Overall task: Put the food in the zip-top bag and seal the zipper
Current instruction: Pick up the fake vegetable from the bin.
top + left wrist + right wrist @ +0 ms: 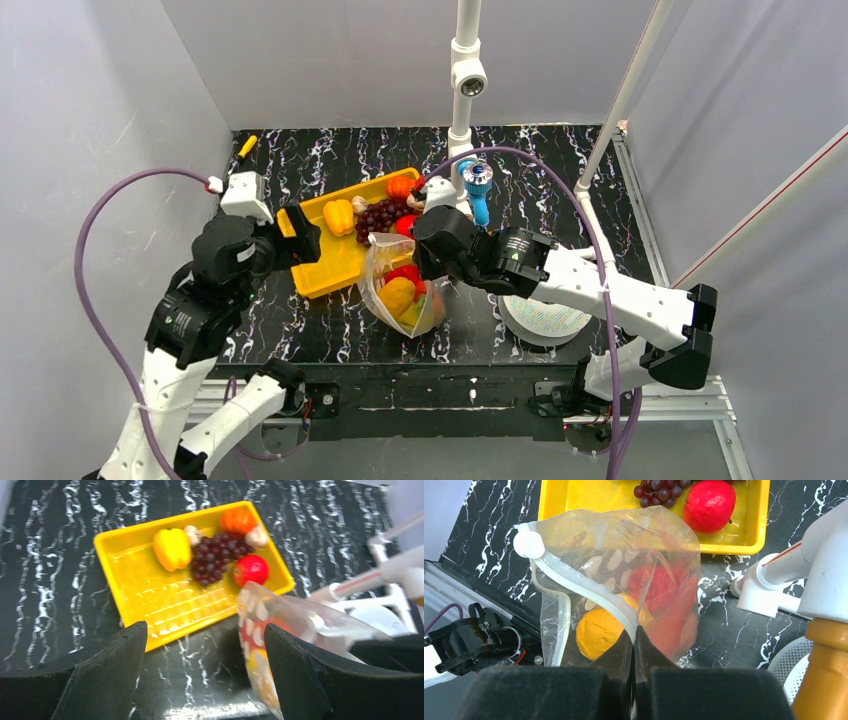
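right gripper [634, 645] closed tight, pinching the zipper [574, 582] strip of the zip-top bag [634, 535]; bag body lies just ahead of and below it. red and orange-yellow food [599, 630] visible inside the bag. left gripper [205, 680] spread wide, holding nothing, above the worktop [50, 580]. yellow tray [150, 605] directly ahead of it, carrying yellow pepper [171, 548], grapes [212, 560], red fruit [251, 570]. bag just right of its right finger.

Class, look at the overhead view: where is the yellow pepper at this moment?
The yellow pepper lies in the yellow tray, left of centre in the overhead view, just left of the purple grapes.
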`<action>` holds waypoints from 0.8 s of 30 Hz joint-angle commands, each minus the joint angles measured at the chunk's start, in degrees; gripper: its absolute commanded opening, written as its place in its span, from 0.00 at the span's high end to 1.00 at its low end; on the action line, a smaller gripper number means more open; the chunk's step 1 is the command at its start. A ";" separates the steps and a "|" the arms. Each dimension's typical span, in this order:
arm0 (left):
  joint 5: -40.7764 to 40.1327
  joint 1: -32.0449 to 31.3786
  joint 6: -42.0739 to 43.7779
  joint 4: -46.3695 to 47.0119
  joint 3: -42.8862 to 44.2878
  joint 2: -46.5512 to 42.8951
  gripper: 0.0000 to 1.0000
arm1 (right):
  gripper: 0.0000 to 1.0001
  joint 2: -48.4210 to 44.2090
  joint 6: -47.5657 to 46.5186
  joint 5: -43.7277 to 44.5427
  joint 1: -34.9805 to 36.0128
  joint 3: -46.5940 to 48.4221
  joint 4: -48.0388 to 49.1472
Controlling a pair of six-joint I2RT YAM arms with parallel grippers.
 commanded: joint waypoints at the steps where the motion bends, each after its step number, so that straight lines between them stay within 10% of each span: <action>1: -10.87 -0.22 8.78 9.73 -3.70 4.92 0.12 | 0.99 -2.74 0.51 1.92 0.35 0.08 0.31; 9: -12.60 2.75 11.70 21.25 -5.79 20.88 0.07 | 0.99 -3.33 1.20 2.73 0.36 0.57 -1.78; 24: 17.22 15.60 4.48 15.50 9.08 57.33 0.22 | 0.99 0.45 1.65 1.54 0.43 3.96 -4.30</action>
